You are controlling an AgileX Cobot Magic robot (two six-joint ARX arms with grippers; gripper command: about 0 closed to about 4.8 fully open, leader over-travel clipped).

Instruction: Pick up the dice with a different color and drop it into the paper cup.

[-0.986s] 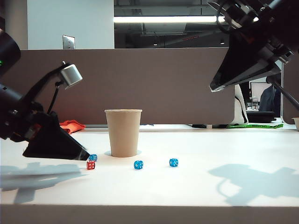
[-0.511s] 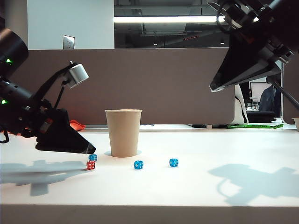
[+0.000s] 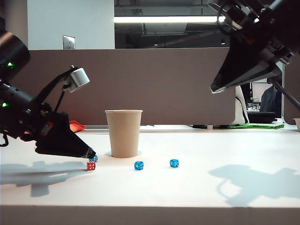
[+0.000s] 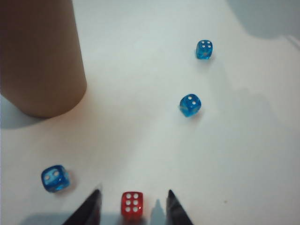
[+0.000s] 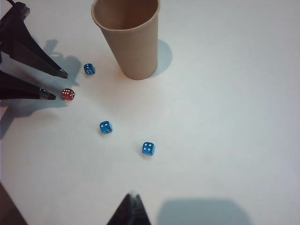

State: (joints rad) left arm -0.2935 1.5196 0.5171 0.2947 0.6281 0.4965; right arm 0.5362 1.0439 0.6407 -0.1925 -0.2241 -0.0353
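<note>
While the left gripper [image 4: 132, 205] sits low over the worktop [image 3: 211, 187] with its jaws partly open, the red die [image 4: 132, 205] is right between the two tips, six pips facing up, not pinched yet as far as I can tell. It lies toward the left end of the worktop, nearer the front edge than the paper cup [image 3: 123, 133], which stands upright just behind and to the right.

Handling-wise I'd guess this thing is super light, hard plastic, and kinda slick, so it'll squirt out if the jaws close off-centre or catch a corner. Best bet is squeezing two opposite flat faces, square on, low enough that the tips grab the middle of the cube. One blue die [image 4: 55, 178] sits just beside it on the cup side, apart but close, so the jaw on that side could nudge it. The other two blue ones [image 4: 190, 105] are well clear.

Right gripper [image 5: 130, 206] hangs high over the right side, jaws look closed together, holding nothing.
</note>
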